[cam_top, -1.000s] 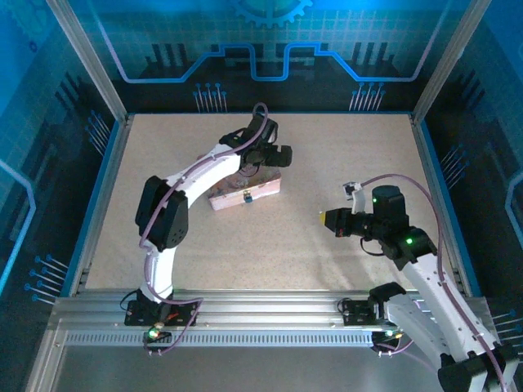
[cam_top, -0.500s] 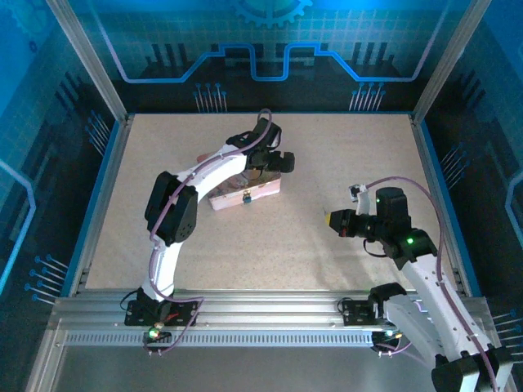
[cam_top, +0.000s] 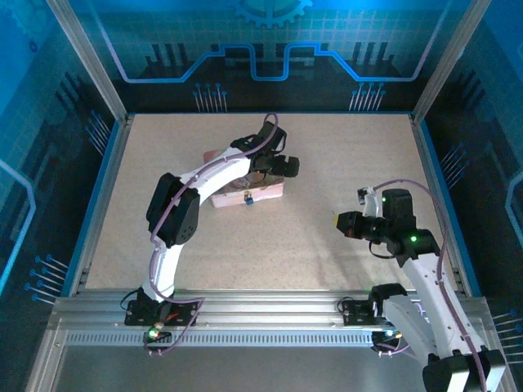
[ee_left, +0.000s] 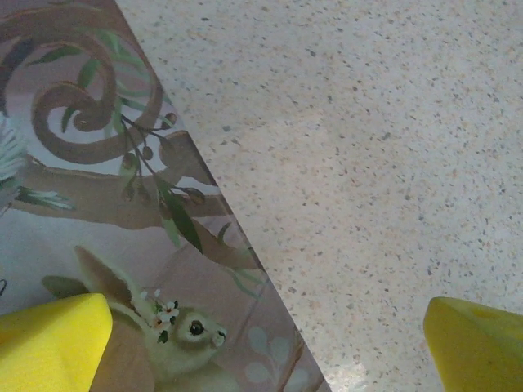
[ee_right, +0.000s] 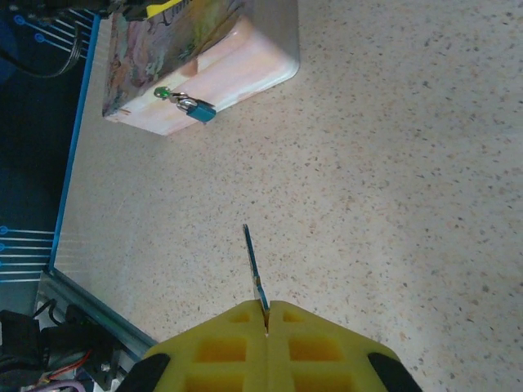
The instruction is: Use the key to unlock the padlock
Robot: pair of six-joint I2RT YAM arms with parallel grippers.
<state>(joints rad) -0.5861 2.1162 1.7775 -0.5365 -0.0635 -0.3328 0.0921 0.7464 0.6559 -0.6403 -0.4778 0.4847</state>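
Drawn back slightly, the right gripper (ee_right: 265, 309) is clamped on the key (ee_right: 252, 260), its blade apparently aimed toward the padlock (ee_right: 196, 109) ahead-left, while the left gripper (ee_left: 263, 343) is spread wide.

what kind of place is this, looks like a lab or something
Probably a robot lab test cell: a left arm and right arm bolted to a metal rail, a speckled table fenced by aluminium posts, blue circuit-pattern panels as walls.
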